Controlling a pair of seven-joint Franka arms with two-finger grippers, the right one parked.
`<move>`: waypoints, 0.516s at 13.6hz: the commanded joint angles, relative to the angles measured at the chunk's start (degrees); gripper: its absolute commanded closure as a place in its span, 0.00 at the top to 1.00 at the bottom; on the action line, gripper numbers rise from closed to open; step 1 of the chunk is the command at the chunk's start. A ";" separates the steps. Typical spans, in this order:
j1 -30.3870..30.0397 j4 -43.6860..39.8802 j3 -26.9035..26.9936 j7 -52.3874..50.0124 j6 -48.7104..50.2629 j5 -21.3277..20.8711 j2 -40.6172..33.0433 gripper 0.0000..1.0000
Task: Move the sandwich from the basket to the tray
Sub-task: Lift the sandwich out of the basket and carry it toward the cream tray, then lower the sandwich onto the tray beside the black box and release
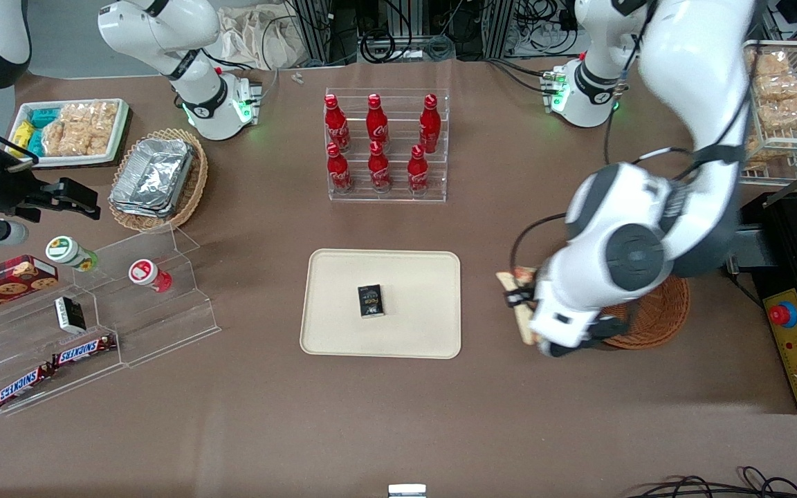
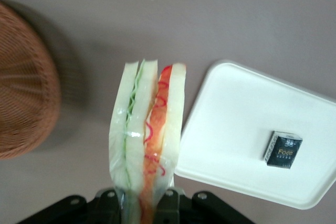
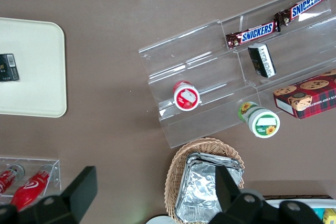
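Note:
My left gripper (image 1: 531, 304) is shut on the sandwich (image 2: 147, 140), a wrapped wedge of white bread with green and orange-red layers; its fingers (image 2: 169, 208) clamp its base. In the front view the sandwich (image 1: 517, 304) hangs above the table between the reddish-brown basket (image 1: 654, 315) and the cream tray (image 1: 343, 304). The arm hides much of the basket. The basket (image 2: 21, 98) and the tray (image 2: 236, 119) both show in the left wrist view. A small black packet (image 1: 371, 301) lies on the tray, and it also shows in the left wrist view (image 2: 283, 149).
A clear rack of red bottles (image 1: 385, 149) stands farther from the front camera than the tray. Toward the parked arm's end are a tan basket with foil containers (image 1: 156, 176), a white snack tray (image 1: 73, 131) and a clear stepped stand (image 1: 94, 318). A black control box (image 1: 796, 339) lies beside the basket.

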State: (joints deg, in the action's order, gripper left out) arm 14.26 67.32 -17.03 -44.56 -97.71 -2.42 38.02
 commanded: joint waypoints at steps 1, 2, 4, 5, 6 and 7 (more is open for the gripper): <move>2.61 -3.60 0.42 -0.34 -4.57 0.56 6.26 0.00; 3.05 -3.25 0.50 -0.61 -6.16 1.97 6.71 0.00; 6.11 -3.16 0.59 -0.61 -6.53 1.72 8.55 0.00; 6.65 -2.98 0.59 -0.70 -6.44 1.80 9.34 0.00; 6.92 -2.11 0.59 -0.62 -6.44 1.63 9.61 0.00; 7.96 -0.19 0.59 -0.53 -6.62 1.54 9.79 0.00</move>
State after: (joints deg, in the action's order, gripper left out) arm 20.35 67.06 -17.06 -45.15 -104.88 -1.33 46.74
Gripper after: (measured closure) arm 0.806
